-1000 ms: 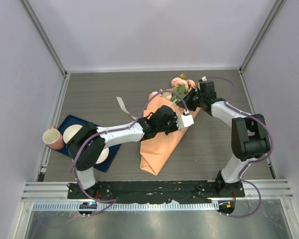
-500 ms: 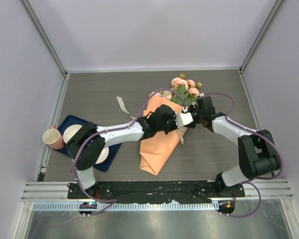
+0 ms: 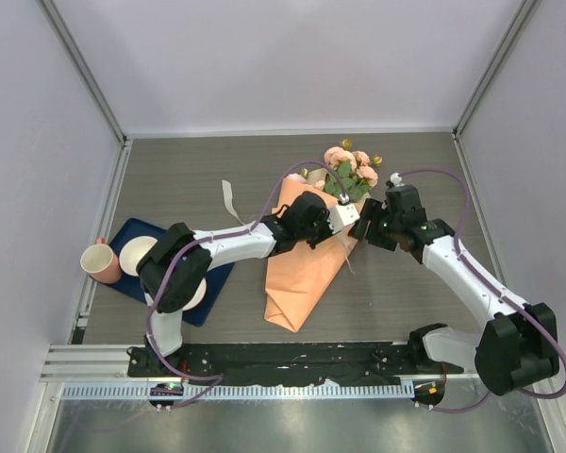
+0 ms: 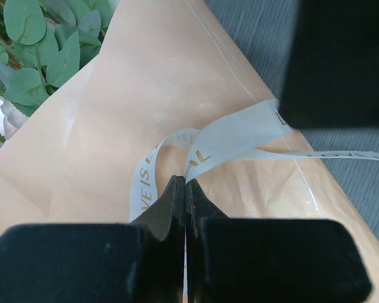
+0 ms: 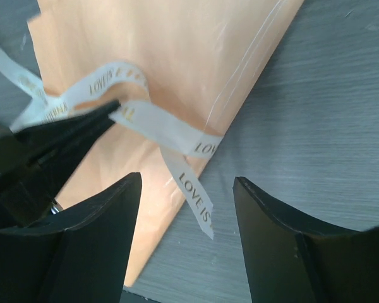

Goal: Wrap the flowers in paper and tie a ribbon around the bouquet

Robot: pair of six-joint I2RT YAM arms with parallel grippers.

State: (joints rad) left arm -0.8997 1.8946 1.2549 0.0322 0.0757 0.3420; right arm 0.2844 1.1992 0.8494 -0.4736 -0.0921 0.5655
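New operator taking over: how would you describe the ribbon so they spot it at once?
Find the orange paper cone lying mid-table with pink flowers at its far end. Across the cone's middle runs the ribbon, where the left gripper pinches it. Unlike the plain paper around it, it is a narrow cream strip printed with gold lettering.

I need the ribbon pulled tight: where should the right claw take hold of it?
Its loose tail, where the ribbon hangs off the paper's edge onto the table. Probably from above, pinching across its width: it lies flat and free there; the left claw pins the rest.
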